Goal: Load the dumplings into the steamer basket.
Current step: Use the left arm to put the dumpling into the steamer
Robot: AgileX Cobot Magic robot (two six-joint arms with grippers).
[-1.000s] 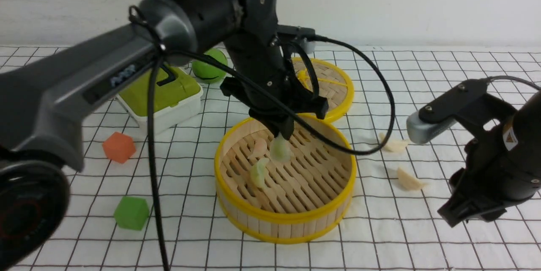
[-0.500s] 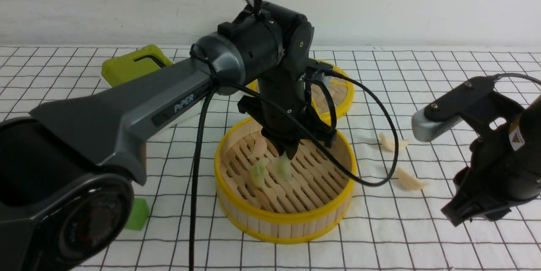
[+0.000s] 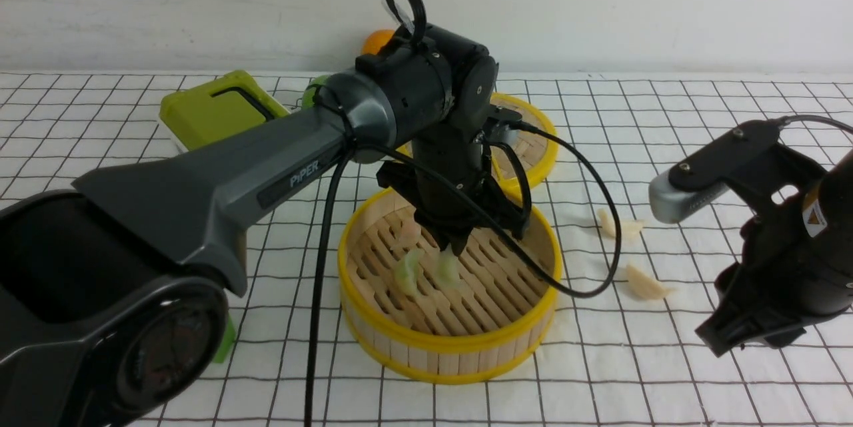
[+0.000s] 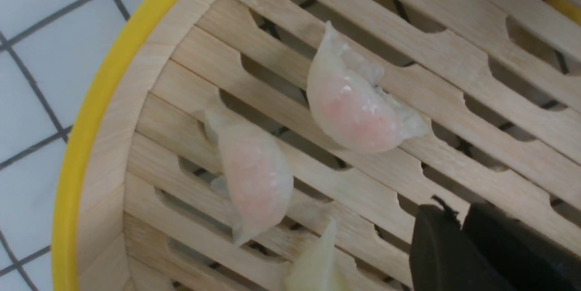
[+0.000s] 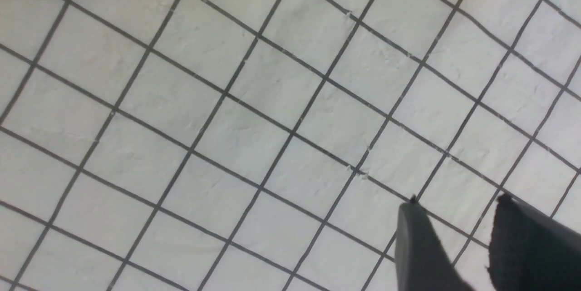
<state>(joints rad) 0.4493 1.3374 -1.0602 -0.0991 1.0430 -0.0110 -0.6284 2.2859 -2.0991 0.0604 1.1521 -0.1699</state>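
Reaching into the one steamer basket [image 3: 453, 345], my left gripper [image 3: 452, 246] hangs at its slatted floor, fingers close together; whether they pinch anything I cannot tell. My right gripper [image 5: 458, 203] hovers parted and empty over the checked cloth [image 3: 666, 380]. Six dumplings counted: two green dumplings [image 3: 406, 272] [image 3: 448, 270] and two pink dumplings [image 4: 255, 182] [image 4: 354, 109] lie inside the basket; two cream dumplings [image 3: 616, 226] [image 3: 645, 284] lie on the cloth, right of it.

A: Front view?
B: Set back from the steamer basket [image 3: 448, 346], looking forward and down across it.
A: Wrists?
B: Left: close above the basket's slatted floor, shared with the front view. Right: close above the gridded cloth [image 5: 236, 136] right of the basket.
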